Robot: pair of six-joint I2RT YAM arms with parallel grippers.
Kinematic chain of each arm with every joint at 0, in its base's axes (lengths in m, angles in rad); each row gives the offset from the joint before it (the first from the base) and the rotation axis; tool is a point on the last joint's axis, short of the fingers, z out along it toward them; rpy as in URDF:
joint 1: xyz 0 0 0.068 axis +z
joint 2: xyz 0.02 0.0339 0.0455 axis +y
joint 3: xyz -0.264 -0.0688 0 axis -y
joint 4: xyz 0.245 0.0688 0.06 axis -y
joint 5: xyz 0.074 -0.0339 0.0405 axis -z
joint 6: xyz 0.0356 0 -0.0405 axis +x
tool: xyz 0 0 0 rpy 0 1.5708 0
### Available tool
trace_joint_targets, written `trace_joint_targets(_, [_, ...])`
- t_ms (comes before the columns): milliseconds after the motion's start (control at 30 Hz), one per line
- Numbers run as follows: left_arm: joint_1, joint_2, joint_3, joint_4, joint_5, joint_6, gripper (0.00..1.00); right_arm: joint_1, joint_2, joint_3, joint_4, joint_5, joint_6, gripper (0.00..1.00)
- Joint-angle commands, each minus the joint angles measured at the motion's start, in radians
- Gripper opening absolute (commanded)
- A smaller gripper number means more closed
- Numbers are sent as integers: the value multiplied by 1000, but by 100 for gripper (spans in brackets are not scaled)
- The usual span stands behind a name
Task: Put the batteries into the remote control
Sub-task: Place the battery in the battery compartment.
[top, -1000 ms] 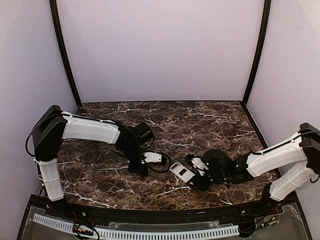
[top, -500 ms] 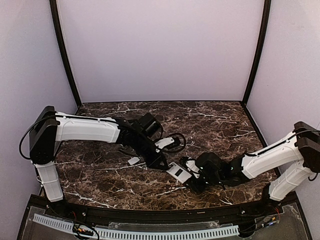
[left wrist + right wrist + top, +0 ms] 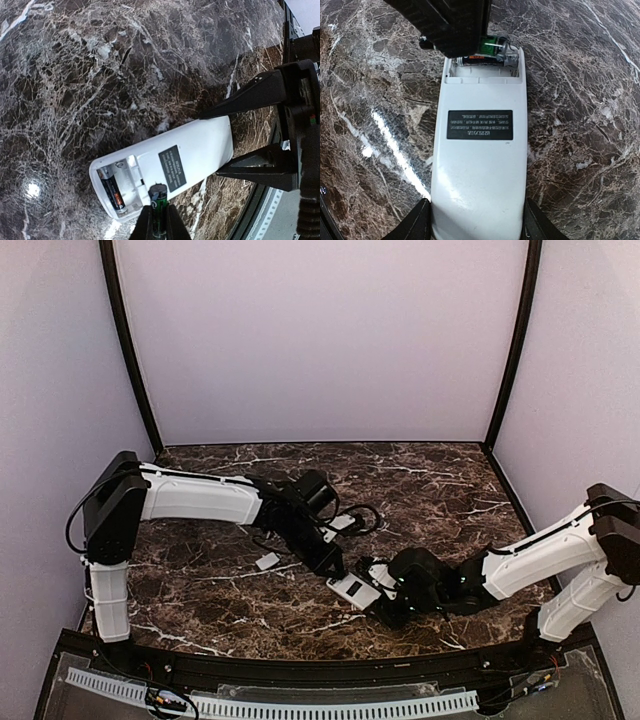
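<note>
The remote control [image 3: 352,590] lies back-up on the marble, its battery compartment open at the end facing the left arm. My right gripper [image 3: 377,603] is shut on the remote's other end [image 3: 479,165], one finger on each long side. One dark battery [image 3: 111,187] sits in the far slot of the compartment. My left gripper [image 3: 159,211] is shut on a green battery [image 3: 158,199], nose first at the compartment's near edge, above the bare slot. In the right wrist view the green battery [image 3: 492,45] hangs over the seated battery [image 3: 477,60].
A small white flat piece [image 3: 267,561] lies on the marble left of the remote. A black cable [image 3: 362,514] loops off the left wrist. The table's front rail [image 3: 300,705] runs close in front of the right gripper. Lilac walls close in the back and sides.
The left arm has swung right from mid-left of the table to the remote's open end, carrying the green battery. The right gripper and remote have shifted slightly left.
</note>
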Motion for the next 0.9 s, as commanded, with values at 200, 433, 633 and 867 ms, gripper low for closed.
trace_joint_targets(200, [-2,56,62,-115,-34,-33,5,12,13,8,39,6,1,0])
trace_joint_targets(433, [-1,88,101,-135,-68,-33,5,15,7,6,34,6,1,0])
trace_joint_targets(633, [-1,119,136,-162,-72,-33,5,14,9,7,34,7,1,0])
trace_joint_targets(867, [0,131,133,-180,-72,-35,6,14,15,11,34,10,0,0])
